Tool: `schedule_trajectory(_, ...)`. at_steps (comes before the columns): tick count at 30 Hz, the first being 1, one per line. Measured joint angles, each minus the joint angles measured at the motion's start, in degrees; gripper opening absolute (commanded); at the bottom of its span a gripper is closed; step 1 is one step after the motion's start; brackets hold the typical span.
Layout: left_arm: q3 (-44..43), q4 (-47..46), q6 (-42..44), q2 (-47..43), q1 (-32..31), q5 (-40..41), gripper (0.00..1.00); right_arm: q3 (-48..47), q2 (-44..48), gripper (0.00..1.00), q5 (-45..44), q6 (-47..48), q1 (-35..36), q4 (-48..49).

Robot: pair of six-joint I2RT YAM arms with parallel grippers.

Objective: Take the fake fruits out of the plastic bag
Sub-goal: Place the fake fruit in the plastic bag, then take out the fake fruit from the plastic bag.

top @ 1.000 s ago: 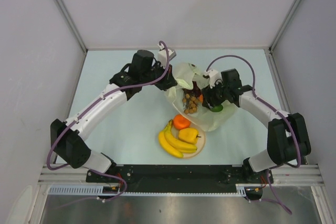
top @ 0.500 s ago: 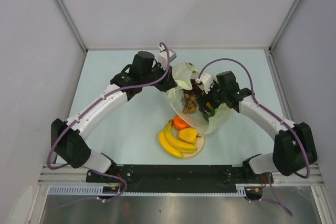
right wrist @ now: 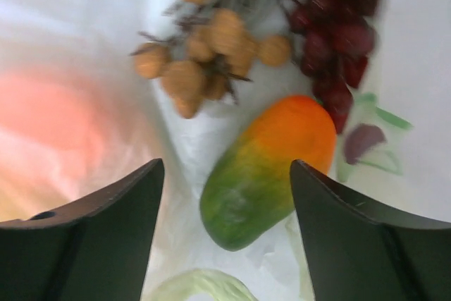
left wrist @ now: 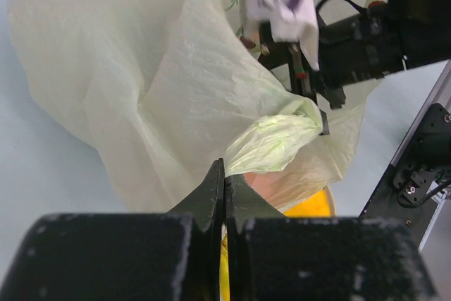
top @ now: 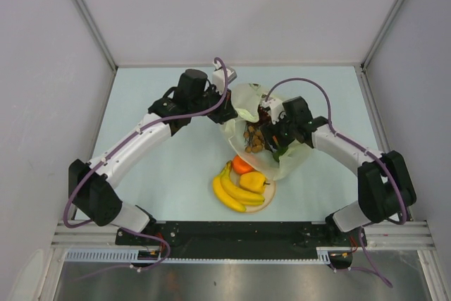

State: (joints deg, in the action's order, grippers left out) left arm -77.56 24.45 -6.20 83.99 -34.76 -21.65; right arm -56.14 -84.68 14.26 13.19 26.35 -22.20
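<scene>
While the left end effector (left wrist: 224, 195) pinches the plastic bag (left wrist: 141, 89) open, the right end effector (right wrist: 227, 174), spread wide and empty over the mango (right wrist: 271, 167), should next drop and clamp it.

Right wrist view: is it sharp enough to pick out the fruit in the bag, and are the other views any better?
Right wrist: mango reasonably sharp, grapes and tan cluster at the top smeared, pink glow washes out the left. Left wrist: bag crisp, the shut left gripper a dark out-of-focus block. Top external: evenly lit, sharp, no glare.
</scene>
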Motion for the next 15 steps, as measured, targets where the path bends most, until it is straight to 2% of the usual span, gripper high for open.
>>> schedule_trajectory(3,0.0,0.0,0.0,0.0,0.0,0.0,0.00,0.0,-2.0,0.91,-0.5,-3.9,-2.8,0.2)
schedule_trajectory(8,0.0,0.0,0.0,0.0,0.0,0.0,0.00,0.0,-3.5,0.93,-0.5,-8.2,-5.4,0.5)
schedule_trajectory(12,0.0,0.0,0.0,0.0,0.0,0.0,0.00,0.0,-4.8,0.92,-0.3,-9.8,-5.1,1.8)
schedule_trajectory(15,0.0,0.0,0.0,0.0,0.0,-0.1,0.00,0.0,-6.5,0.86,-0.3,-10.4,-4.8,1.9)
